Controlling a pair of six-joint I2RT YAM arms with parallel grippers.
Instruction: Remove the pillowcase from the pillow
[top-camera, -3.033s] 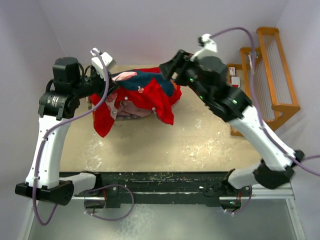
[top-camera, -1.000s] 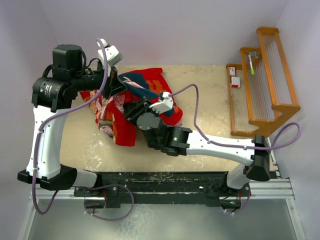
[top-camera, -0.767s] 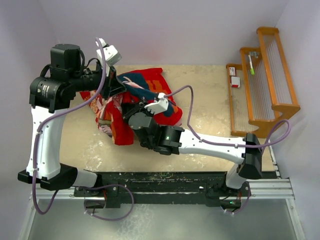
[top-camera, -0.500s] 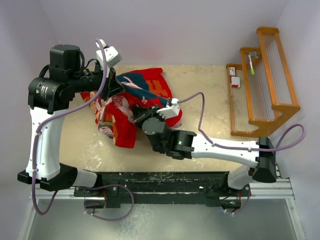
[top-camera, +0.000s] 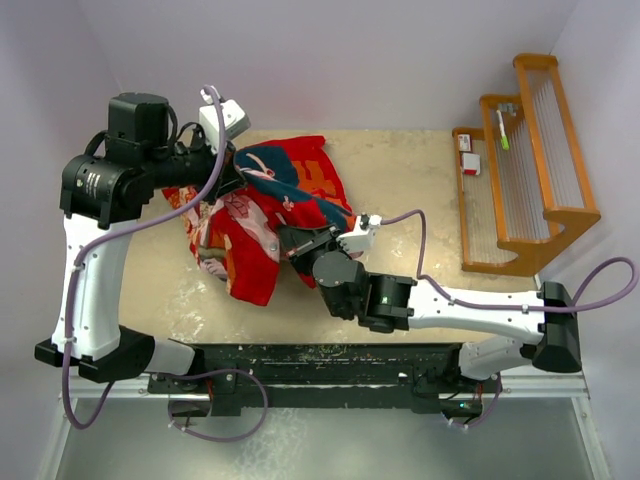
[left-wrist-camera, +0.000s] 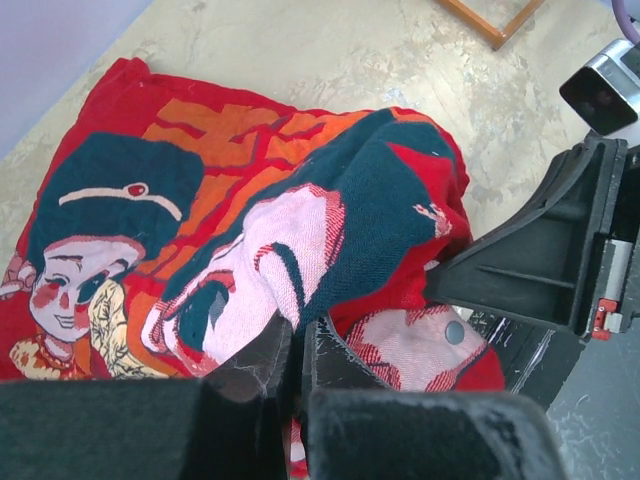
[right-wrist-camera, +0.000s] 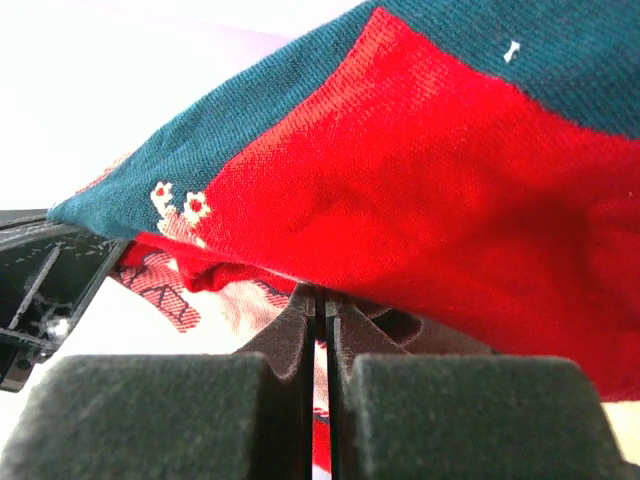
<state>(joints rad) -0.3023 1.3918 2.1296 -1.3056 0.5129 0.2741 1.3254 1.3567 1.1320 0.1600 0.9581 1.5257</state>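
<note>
The red-orange pillowcase (top-camera: 300, 185) lies bunched on the left half of the table, with a cartoon face and dark hair showing on top. My left gripper (top-camera: 232, 172) is raised over its far left part; in the left wrist view that gripper (left-wrist-camera: 297, 340) is shut on a fold of the pillowcase (left-wrist-camera: 250, 200). My right gripper (top-camera: 292, 240) reaches in from the near right under the cloth's edge. Seen from its own wrist, the right gripper (right-wrist-camera: 322, 298) is shut with its tips in the pillowcase (right-wrist-camera: 420, 180), which drapes above them. The pillow is hidden.
A wooden rack (top-camera: 525, 160) stands at the table's right edge. Bare beige tabletop (top-camera: 420, 200) stretches between the cloth and the rack. The right arm's black wrist housing (left-wrist-camera: 540, 270) sits close to the cloth on the left gripper's right.
The right gripper has shut on the cloth's near edge and drawn back toward the near right. The cloth has spread that way. The left gripper has kept its hold.
</note>
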